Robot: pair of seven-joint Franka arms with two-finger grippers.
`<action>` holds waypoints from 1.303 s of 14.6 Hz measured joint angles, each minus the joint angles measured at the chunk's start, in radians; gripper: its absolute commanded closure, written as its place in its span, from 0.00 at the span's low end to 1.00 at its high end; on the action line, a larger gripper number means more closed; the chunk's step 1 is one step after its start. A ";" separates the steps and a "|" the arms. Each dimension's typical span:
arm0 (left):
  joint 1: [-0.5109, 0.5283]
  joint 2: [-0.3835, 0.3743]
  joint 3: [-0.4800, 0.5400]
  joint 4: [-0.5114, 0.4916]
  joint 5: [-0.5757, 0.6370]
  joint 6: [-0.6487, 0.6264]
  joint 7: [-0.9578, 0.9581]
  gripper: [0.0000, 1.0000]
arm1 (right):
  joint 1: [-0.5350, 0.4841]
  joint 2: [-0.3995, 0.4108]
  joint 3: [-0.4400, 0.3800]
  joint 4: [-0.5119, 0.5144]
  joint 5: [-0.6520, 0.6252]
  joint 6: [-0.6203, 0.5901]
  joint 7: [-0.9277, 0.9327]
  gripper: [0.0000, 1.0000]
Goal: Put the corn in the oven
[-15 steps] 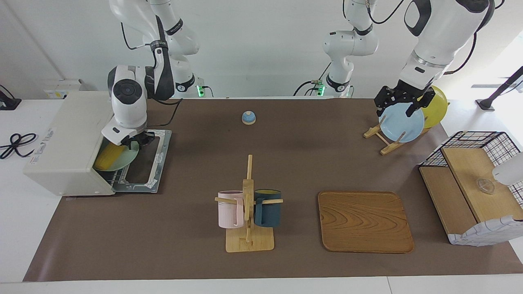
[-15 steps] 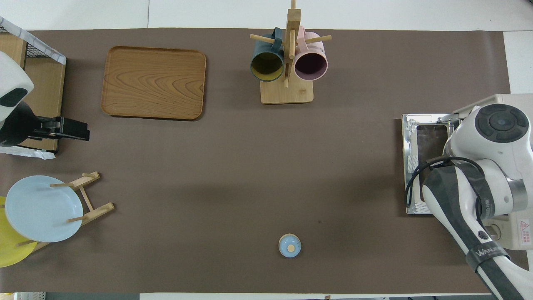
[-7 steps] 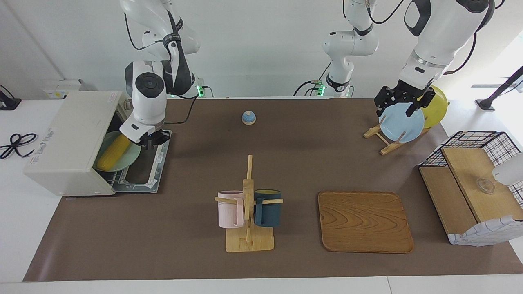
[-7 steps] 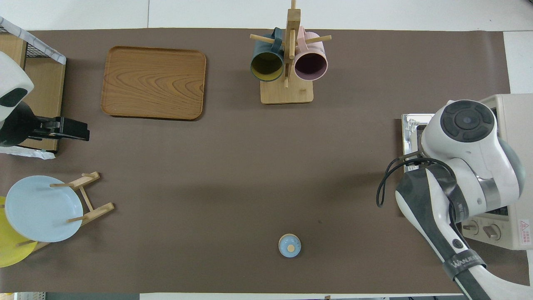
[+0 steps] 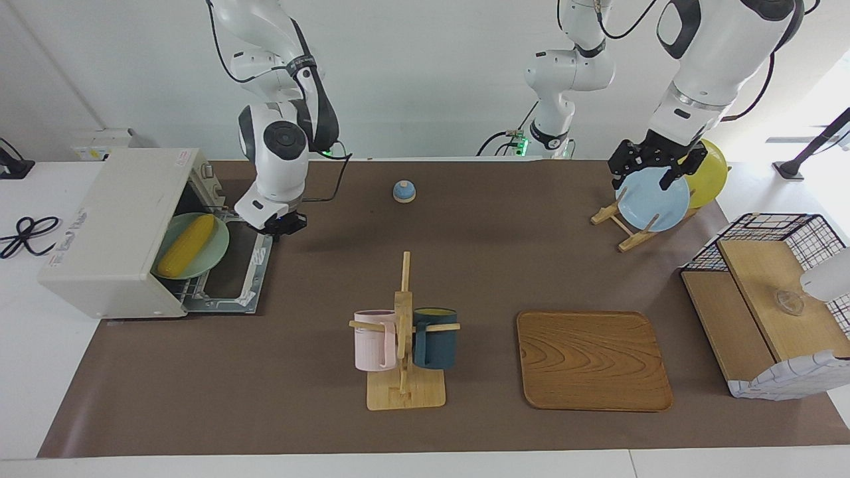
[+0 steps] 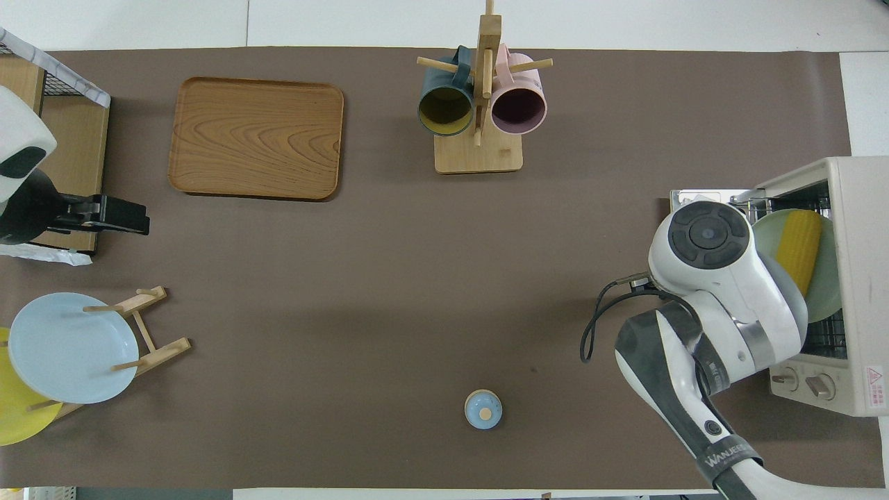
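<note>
The corn (image 5: 186,244) lies on a plate (image 5: 216,256) inside the oven (image 5: 106,232), door still down. The right gripper (image 5: 281,226) is pressed together, empty; the left gripper (image 5: 654,167) is spread, waiting.

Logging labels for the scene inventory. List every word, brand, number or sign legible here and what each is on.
"WANJEE...", cut off by the band's curve: black band on the right arm, overhead view.
Red warning triangle with print under it: sticker on the oven; print too small to read.
Markings on the oven's top and its open door, facing view: too blurred to read.
</note>
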 measured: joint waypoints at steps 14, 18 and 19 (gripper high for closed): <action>0.000 0.000 0.000 0.000 0.000 0.000 0.000 0.00 | -0.050 -0.077 -0.005 -0.189 0.008 0.105 0.027 1.00; 0.000 0.000 0.000 0.000 0.000 0.000 0.000 0.00 | -0.052 -0.077 -0.004 -0.184 0.013 0.100 0.015 1.00; 0.000 0.000 0.000 0.000 0.000 0.000 0.000 0.00 | -0.052 -0.077 -0.003 -0.176 0.014 0.084 0.015 1.00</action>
